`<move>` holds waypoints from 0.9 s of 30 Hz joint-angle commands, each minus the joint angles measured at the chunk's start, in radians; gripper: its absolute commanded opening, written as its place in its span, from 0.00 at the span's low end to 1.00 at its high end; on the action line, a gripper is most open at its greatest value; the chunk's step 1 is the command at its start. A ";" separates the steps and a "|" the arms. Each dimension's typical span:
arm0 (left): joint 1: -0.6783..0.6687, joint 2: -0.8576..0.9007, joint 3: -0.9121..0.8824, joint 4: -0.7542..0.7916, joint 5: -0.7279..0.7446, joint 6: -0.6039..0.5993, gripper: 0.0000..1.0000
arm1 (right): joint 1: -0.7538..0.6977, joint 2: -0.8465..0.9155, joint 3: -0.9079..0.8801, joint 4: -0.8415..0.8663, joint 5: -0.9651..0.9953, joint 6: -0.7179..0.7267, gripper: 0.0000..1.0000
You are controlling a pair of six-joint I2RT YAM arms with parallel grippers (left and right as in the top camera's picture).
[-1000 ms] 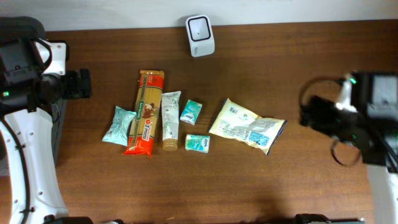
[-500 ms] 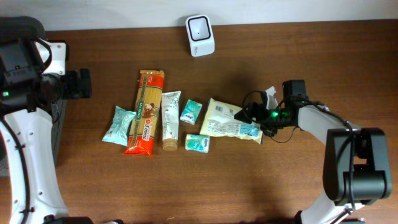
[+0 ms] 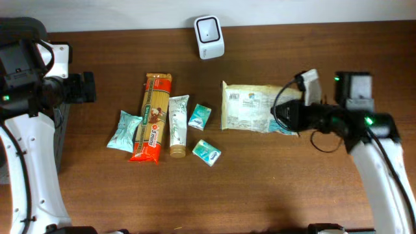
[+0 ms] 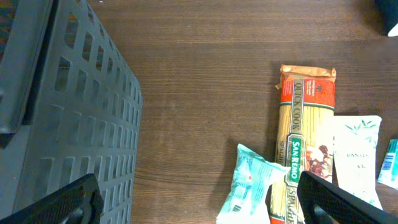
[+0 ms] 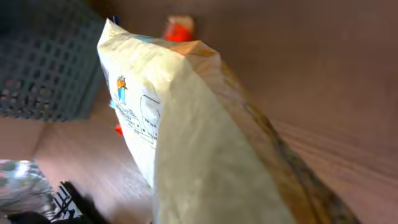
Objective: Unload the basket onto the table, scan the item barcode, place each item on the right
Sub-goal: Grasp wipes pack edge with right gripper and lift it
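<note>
The right gripper (image 3: 289, 116) has just clamped shut on the pale bag (image 3: 250, 107) and lifted it. The scanner (image 3: 209, 28) sits at twelve o'clock, so presenting the barcode likely comes next.

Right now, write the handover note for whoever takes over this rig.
Right gripper: shut on the pale bag, holding it by its right end.
Left gripper: open and empty, at the left side by the grey basket.
Scanner: at the far edge, apart from the bag.
Done: bag gripped.
Left: bring its barcode to the scanner.
The spaghetti pack and its neighbours lie untouched, except the lower small teal pack, knocked askew.
</note>
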 commanded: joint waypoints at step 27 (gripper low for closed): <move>0.004 -0.005 0.006 0.001 0.004 0.019 0.99 | 0.215 0.064 0.026 0.034 -0.042 0.065 0.04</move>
